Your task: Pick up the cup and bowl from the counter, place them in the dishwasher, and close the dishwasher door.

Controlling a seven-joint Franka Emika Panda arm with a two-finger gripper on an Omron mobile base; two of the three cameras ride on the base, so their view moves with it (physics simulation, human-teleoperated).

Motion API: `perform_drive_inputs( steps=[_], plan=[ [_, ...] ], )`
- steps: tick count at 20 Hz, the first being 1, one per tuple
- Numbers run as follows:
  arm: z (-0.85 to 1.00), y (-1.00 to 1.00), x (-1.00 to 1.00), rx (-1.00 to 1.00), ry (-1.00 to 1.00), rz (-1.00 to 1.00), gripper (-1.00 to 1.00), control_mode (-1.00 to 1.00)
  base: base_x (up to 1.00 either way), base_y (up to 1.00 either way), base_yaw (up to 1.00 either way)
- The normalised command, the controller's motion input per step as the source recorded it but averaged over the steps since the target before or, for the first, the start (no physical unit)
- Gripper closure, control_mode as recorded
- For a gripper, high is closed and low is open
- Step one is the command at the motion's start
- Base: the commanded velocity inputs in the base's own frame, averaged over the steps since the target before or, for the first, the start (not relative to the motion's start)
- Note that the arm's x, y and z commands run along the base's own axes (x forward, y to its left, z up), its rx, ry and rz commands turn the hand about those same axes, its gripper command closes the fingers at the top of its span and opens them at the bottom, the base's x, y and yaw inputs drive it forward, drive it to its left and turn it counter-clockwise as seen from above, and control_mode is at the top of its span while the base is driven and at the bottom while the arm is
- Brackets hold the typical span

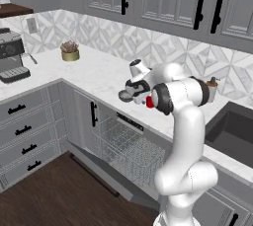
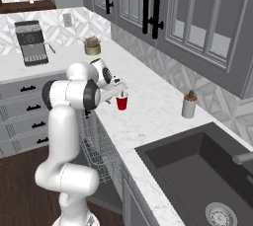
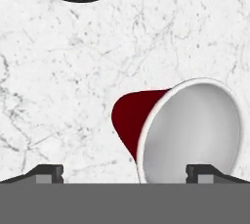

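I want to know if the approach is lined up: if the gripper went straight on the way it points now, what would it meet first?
Probably the red cup: the open gripper points down at it, the cup offset toward one fingertip. Otherwise the marble counter. Depth is unclear.

Left base view: from behind the arm's left, looking down over the counter and open dishwasher.
Right base view: from its right, same counter.
Hand view: close above the cup.
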Motion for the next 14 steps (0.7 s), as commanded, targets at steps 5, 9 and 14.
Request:
perform_drive_inputs(
  steps=[5, 9, 14],
  plan=[
    [-0.23, -0.04, 0.35, 0.0, 0.0, 0.03, -1.0, -1.0, 0.0, 0.0, 0.0],
    [-0.23, -0.01, 0.39, -0.01, 0.0, 0.04, -1.0, -1.0, 0.0, 0.0, 0.0],
    [-0.21, 0.0, 0.11, 0.0, 0.0, 0.04, 1.0, -1.0, 0.0, 0.0, 0.0]
  ],
)
